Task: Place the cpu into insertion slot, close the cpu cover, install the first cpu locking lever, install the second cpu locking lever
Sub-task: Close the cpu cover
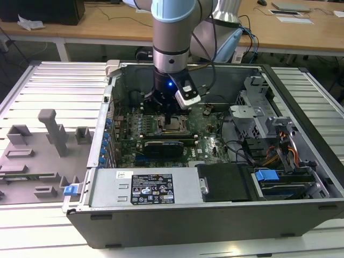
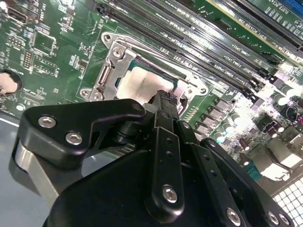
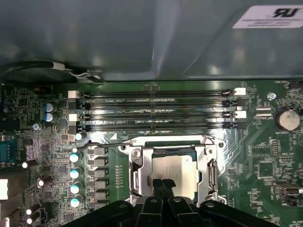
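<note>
The cpu point(image 3: 177, 171) is seen lying in the insertion slot point(image 3: 170, 143), and the cpu cover point(image 3: 136, 177) is laid down around it. The gripper point(image 3: 163, 182) is held over one edge of the chip, its fingers point(image 3: 156, 184) pressed together with nothing between them. Contact cannot be judged. Memory slots point(image 3: 156, 111) are seen beside the socket.

The cpu point(image 3: 179, 171) lies in the insertion slot point(image 3: 137, 176), its pale metal top framed by the silver rim. The claw point(image 3: 163, 188), black fingertips point(image 3: 157, 187) pressed together, hangs over one edge of the chip. Four long memory slots point(image 3: 156, 113) run beside the socket on the green motherboard point(image 3: 265, 161), near a coin battery point(image 3: 287, 119).
</note>
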Controlling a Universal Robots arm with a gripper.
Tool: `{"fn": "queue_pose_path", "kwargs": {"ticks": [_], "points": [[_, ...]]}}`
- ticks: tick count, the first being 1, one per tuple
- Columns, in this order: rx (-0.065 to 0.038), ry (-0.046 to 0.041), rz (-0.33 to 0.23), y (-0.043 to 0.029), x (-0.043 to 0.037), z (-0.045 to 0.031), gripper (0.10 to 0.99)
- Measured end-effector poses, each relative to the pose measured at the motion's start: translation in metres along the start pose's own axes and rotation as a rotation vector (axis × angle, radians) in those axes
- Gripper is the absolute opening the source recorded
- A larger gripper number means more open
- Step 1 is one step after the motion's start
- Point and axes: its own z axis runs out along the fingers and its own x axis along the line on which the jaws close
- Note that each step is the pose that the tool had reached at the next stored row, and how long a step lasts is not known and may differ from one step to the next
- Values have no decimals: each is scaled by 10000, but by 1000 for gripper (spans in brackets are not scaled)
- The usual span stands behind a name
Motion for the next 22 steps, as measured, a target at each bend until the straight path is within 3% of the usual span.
{"fn": "queue_pose_path", "kwargs": {"ticks": [10,15,22], "points": [[-6,3,-212,-3,138,77,106],[-7,4,-271,-5,145,124,106],[-12,1,-271,-4,144,118,106]]}}
